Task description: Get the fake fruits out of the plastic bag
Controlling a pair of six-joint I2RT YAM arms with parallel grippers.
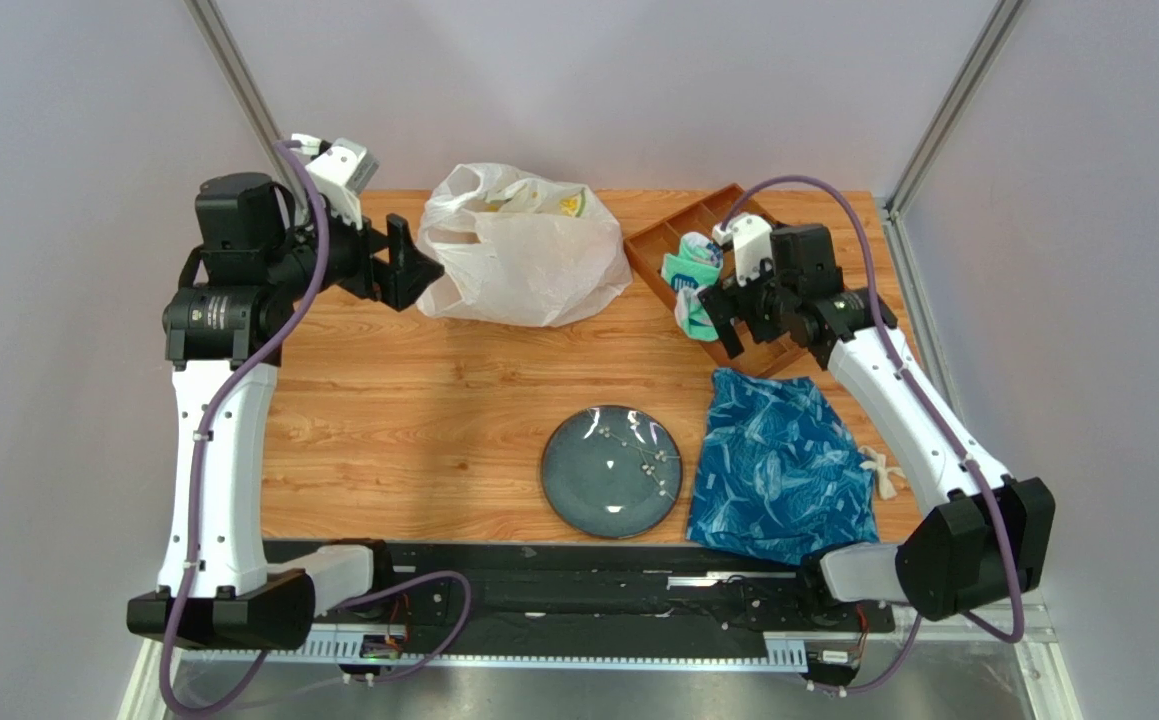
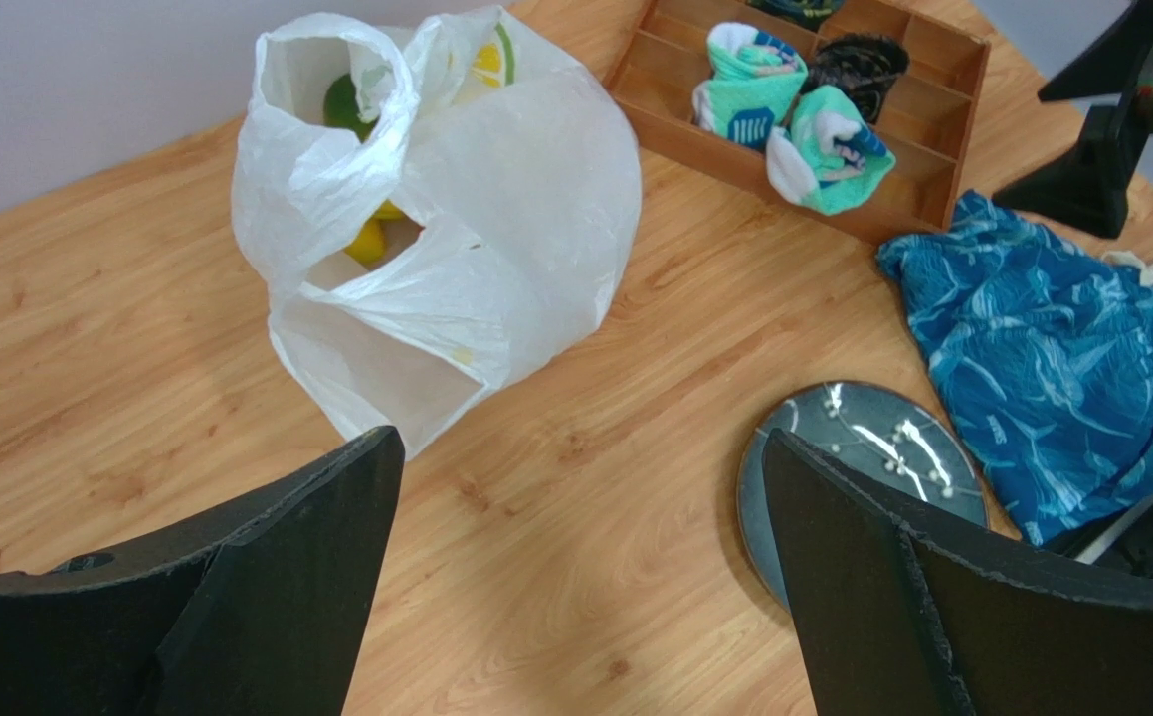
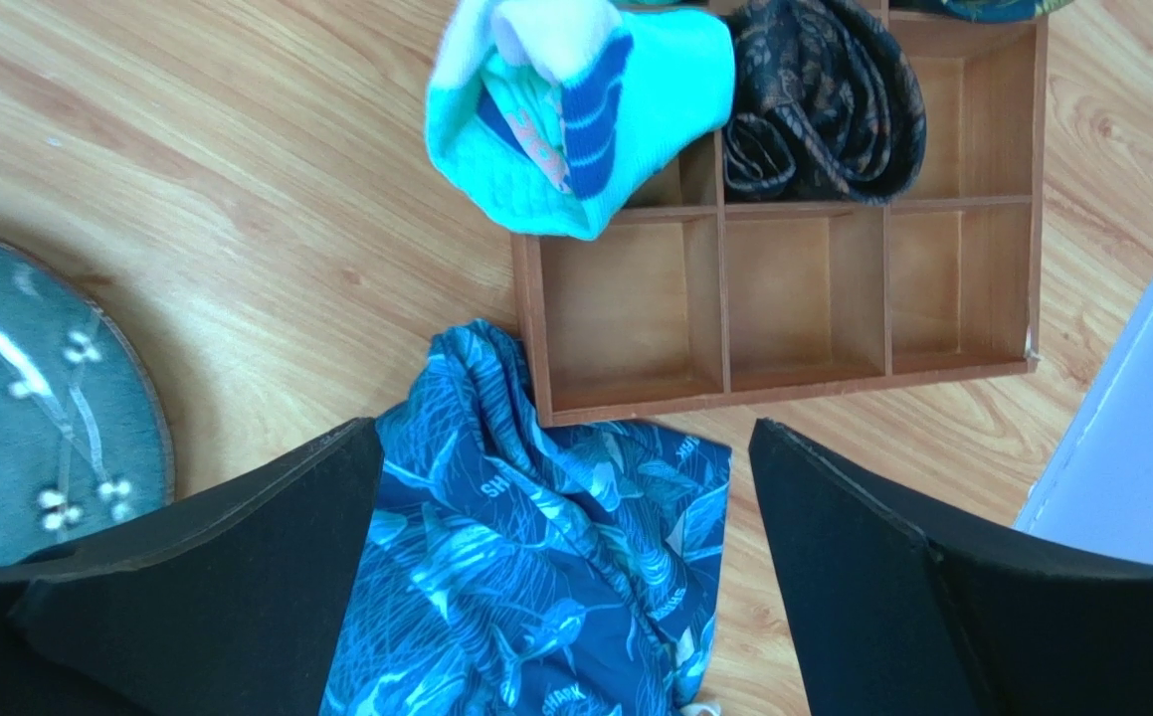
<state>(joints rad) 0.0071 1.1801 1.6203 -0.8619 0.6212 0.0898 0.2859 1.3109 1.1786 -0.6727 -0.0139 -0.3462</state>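
Note:
The white plastic bag (image 1: 518, 248) lies bulging at the back middle of the table, its handles loose at the top. Through its mouth in the left wrist view, the plastic bag (image 2: 522, 194) shows fake fruits inside: a greenish piece (image 2: 340, 105) and a yellow one (image 2: 369, 242). My left gripper (image 1: 408, 263) hovers open just left of the bag, and in its own view the left gripper (image 2: 582, 448) has only bare wood between its fingers. My right gripper (image 1: 723, 318) is open over the tray's near corner, and the right gripper (image 3: 564, 433) holds nothing.
A divided wooden tray (image 1: 657, 237) at the back right holds teal-and-white socks (image 3: 582, 105) and a dark rolled cloth (image 3: 821, 97). A blue patterned cloth (image 1: 781, 465) lies at the front right. A dark round plate (image 1: 611, 470) sits at the front middle.

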